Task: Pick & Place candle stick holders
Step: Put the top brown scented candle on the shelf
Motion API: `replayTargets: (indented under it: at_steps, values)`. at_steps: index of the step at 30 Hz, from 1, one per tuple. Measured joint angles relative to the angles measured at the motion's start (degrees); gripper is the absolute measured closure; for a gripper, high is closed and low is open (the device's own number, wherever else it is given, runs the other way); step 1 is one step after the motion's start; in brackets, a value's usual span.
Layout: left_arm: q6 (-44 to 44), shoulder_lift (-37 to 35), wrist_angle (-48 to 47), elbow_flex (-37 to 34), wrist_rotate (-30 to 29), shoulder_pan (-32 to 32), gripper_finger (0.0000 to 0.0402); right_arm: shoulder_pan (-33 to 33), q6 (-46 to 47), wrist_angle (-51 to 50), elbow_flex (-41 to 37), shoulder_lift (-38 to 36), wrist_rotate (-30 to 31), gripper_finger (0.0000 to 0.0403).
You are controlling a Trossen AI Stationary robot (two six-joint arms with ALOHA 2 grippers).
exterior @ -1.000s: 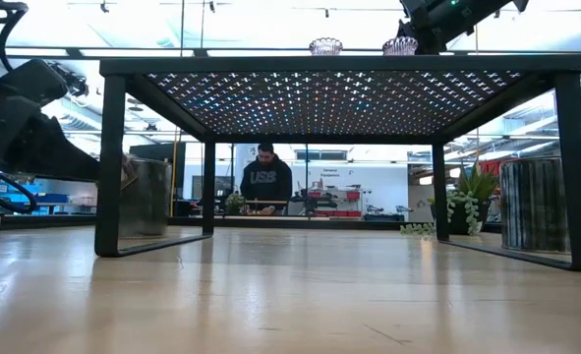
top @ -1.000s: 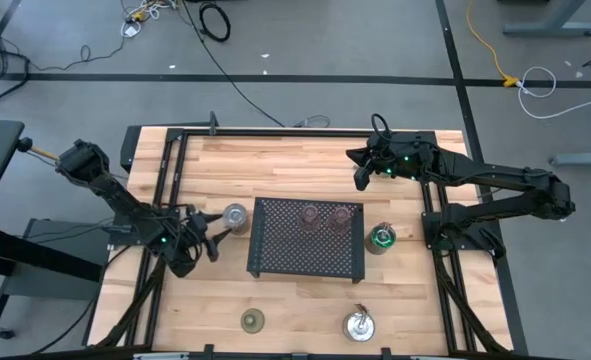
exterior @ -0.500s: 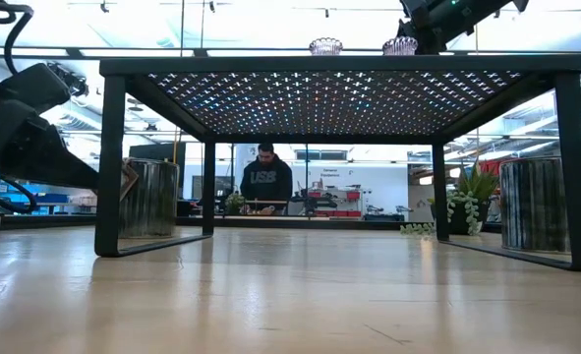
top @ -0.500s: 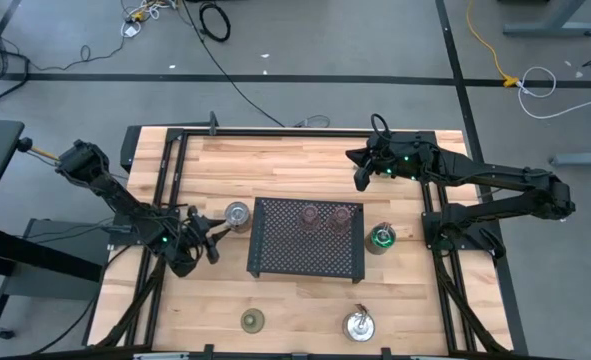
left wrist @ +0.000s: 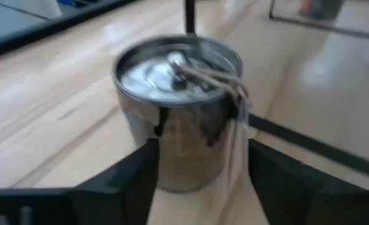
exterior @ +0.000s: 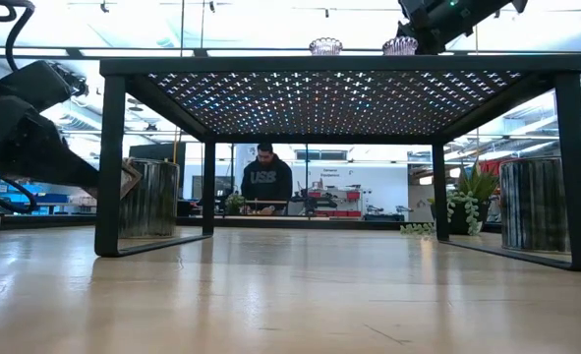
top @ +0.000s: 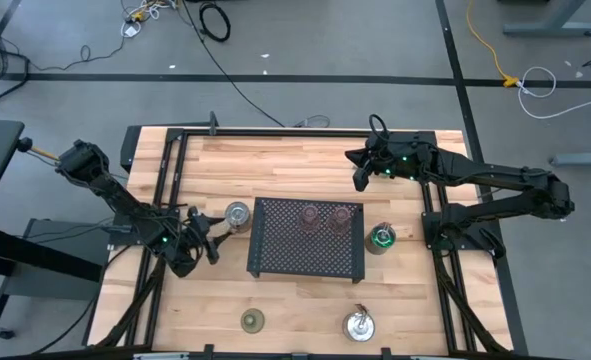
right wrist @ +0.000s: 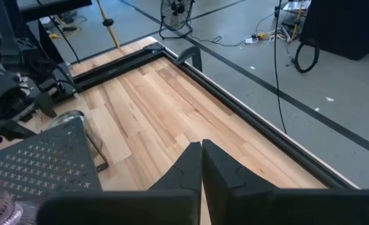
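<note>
A shiny silver candle stick holder [top: 237,214] stands upright on the table just left of the black tray [top: 275,262]. My left gripper [left wrist: 203,149] is open, with its fingers on either side of this holder's upper wall. Two pink holders [top: 310,215] [top: 340,217] stand on top of the tray. An olive-green holder [top: 252,320] and a second silver one [top: 359,325] stand near the front edge. A third silver holder [exterior: 534,202] stands right of the tray. My right gripper [top: 360,180] is shut and empty, above the table's far right part. My left gripper comes at the silver holder level, from the table's left. Its fingers [left wrist: 148,169] stand on either side of the upper wall. The holder stands upright on the table. The view is blurred, and I cannot tell whether the fingers touch the wall.
A small green plant [exterior: 472,197] stands well behind the third silver holder. Black frame rails [top: 175,150] run along the table's left, far and right sides. A person [exterior: 266,177] shows in the room behind the table. Bare wood lies in front of the tray.
The silver holder between my left gripper's fingers has slid a little toward the tray, staying upright, and my left gripper has edged the same way. My right arm has kept still.
</note>
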Motion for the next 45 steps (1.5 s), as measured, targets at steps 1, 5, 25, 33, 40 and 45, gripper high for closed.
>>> replayTargets:
  at_steps: [1, 5, 25, 33, 40, 45]
  values:
    - [-0.6, 0.0, 0.0, 0.0, -1.1, 0.0, 0.0146, 0.0, 0.0, 0.1, 0.0, 0.3, 0.0, 0.0389]
    - [-0.7, 0.0, 0.0, 0.0, -2.7, 0.0, 0.0092, 0.0, 0.0, 0.1, 0.0, 1.8, 0.0, 0.0389]
    - [-1.2, 0.0, 1.0, 0.0, -0.5, 6.9, 0.0014, 0.0, -2.6, 4.6, 0.0, 3.1, -1.0, 0.0389]
    - [14.0, 0.0, 11.7, 0.0, 1.4, 10.8, 0.0014, 0.0, -3.0, 4.7, 0.0, 3.1, -1.1, 0.0389]
    - [17.5, 0.0, 12.0, 0.0, 6.5, 16.0, 0.0014, 0.0, -3.0, 4.7, 0.0, 3.1, -1.6, 0.0389]
    - [21.1, 0.0, 14.5, 0.0, 7.0, 19.0, 0.0014, 0.0, -3.0, 4.7, 0.0, 3.1, -1.6, 0.0389]
